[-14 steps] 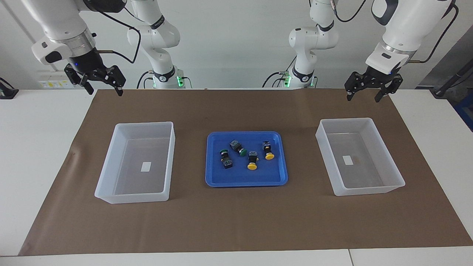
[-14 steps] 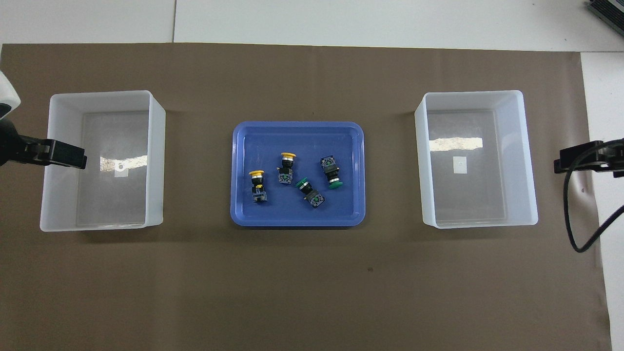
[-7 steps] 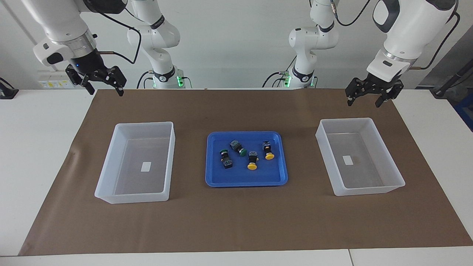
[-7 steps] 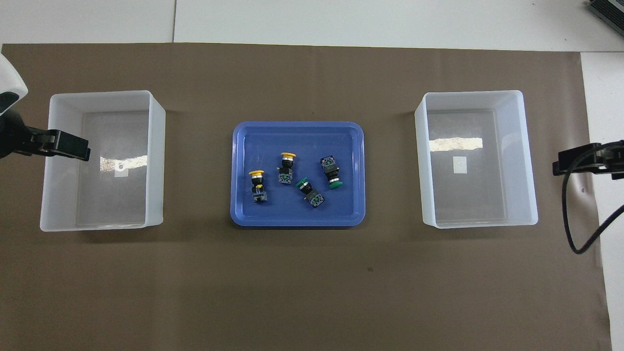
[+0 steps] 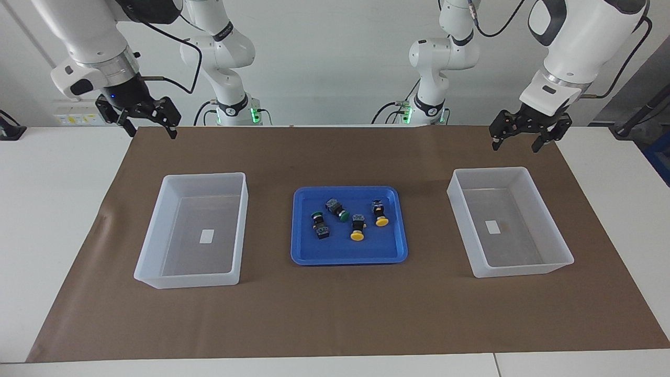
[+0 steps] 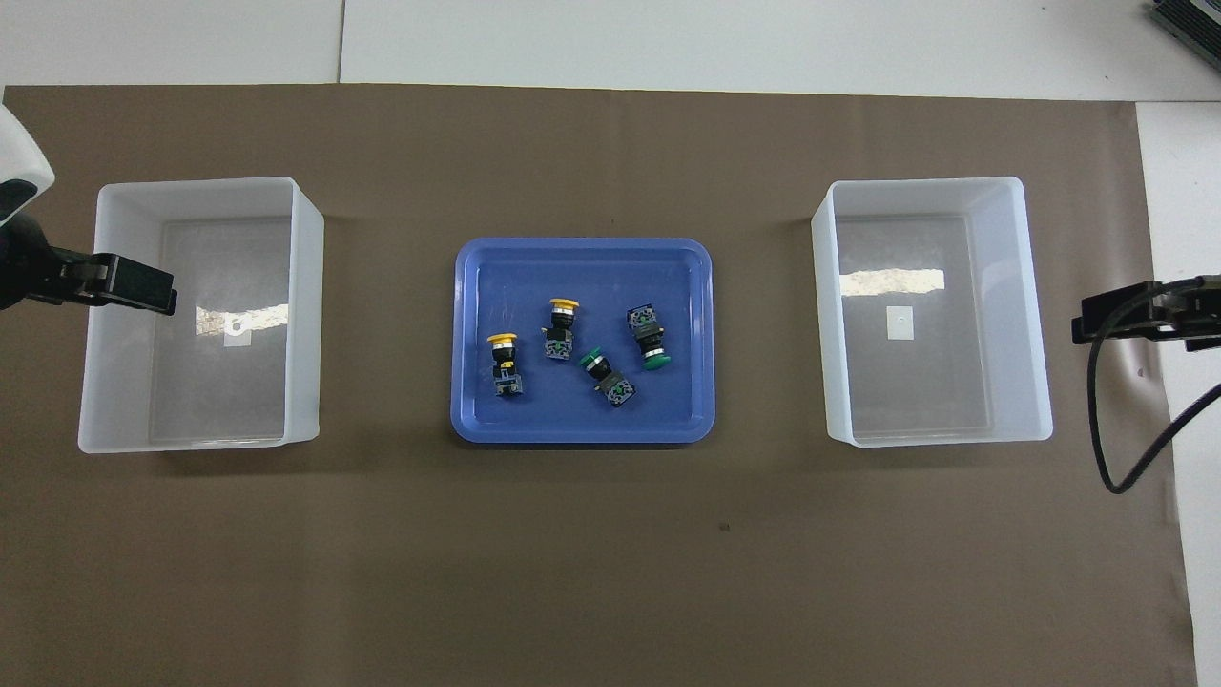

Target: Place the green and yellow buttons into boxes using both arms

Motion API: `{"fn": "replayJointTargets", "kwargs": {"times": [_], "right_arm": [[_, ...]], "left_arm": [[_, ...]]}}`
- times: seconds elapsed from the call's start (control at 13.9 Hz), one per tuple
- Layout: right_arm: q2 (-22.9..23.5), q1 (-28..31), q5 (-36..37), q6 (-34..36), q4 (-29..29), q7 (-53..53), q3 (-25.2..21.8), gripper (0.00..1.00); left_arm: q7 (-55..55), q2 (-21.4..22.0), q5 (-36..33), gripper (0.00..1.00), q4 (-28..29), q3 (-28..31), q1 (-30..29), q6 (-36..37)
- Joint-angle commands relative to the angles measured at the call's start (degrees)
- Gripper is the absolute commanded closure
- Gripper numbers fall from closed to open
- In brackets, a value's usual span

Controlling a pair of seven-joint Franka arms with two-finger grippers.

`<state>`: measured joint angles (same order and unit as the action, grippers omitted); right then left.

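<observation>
Meanwhile, buttons [image 5: 345,218] lie well apart from both claws.

A blue tray [image 5: 348,256] sits mid-table on brown paper [image 5: 335,314].

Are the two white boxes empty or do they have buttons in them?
Empty. Both white boxes show only bare bottoms with a small white label; all four buttons lie in the blue tray.

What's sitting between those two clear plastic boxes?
A blue tray on the brown mat, holding two yellow buttons and two green buttons. Either side of it the mat is bare. The overhead view shows this best.
</observation>
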<state>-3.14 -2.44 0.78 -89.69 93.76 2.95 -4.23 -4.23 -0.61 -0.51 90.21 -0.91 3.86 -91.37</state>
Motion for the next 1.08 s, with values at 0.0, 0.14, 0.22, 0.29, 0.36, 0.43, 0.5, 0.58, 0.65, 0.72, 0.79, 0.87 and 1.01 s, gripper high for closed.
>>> {"fn": "replayJointTargets", "kwargs": {"times": [0.0, 0.14, 0.22, 0.29, 0.36, 0.43, 0.5, 0.58, 0.65, 0.72, 0.79, 0.87, 1.01], "right_arm": [[0.3, 0.2, 0.6, -3.6, 2.8, 0.4, 0.9, 0.0], [2.2, -2.7, 0.4, -5.2, 3.1, 0.8, 1.2, 0.0], [3.8, -3.3, -0.1, -6.7, 2.8, 0.9, 1.2, 0.0], [5.4, -4.8, -0.3, -8.6, 2.8, 1.3, 1.3, 0.0], [7.3, -6.7, -0.3, -10.3, 2.6, 1.6, 1.3, 0.0], [9.1, -8.1, -0.8, -12.0, 2.3, 1.8, 1.3, 0.0], [10.6, -10.1, -1.9, -14.4, 1.9, 2.2, 1.3, 0.0], [12.4, -11.8, -3.1, -16.1, 1.3, 3.4, 1.3, 0.0], [15.0, -13.4, -4.3, -17.9, -0.3, 5.6, 1.3, 0.0], [17.4, -15.4, -5.1, -19.7, -1.8, 8.2, 1.3, 0.0], [19.2, -17.4, -5.8, -22.8, -2.2, 10.0, 1.3, 0.0], [20.7, -19.3, -6.8, -26.3, -2.1, 11.4, 1.3, 0.0], [23.8, -23.0, -7.0, -31.1, -1.7, 13.5, 1.3, 0.0]], "left_arm": [[-0.6, 0.1, 0.6, 0.0, -0.1, -0.1, -0.4, 0.6], [-0.7, 0.1, 0.6, 0.0, -0.1, -0.1, -0.5, 0.4], [-0.8, 0.1, 0.6, 0.0, -0.1, -0.1, -0.5, 0.2], [-0.8, 0.1, 0.6, 0.0, -0.1, -0.1, -0.5, 0.2], [-0.8, 0.1, 0.6, 0.0, -0.1, -0.1, -0.5, 0.2], [-0.8, 0.1, 0.6, 0.0, 0.0, -0.1, -0.5, 0.1], [-0.8, 0.2, 0.6, 0.0, 0.2, -0.1, -0.5, -0.3], [-0.8, 0.2, 0.6, 0.0, 0.2, -0.1, -0.5, -0.4], [-0.8, 0.2, 0.6, 0.0, 0.4, -0.1, -0.5, -0.4], [-0.8, 0.2, 0.6, 0.0, 0.5, -0.1, -0.5, -0.6], [-0.7, 0.3, 0.6, 0.0, 0.6, -0.1, -0.5, -0.7], [-0.7, 0.3, 0.6, 0.0, 0.8, -0.1, -0.5, -0.7], [-0.5, 0.8, 0.6, 0.0, 1.8, -0.1, -0.3, -0.8]]}}
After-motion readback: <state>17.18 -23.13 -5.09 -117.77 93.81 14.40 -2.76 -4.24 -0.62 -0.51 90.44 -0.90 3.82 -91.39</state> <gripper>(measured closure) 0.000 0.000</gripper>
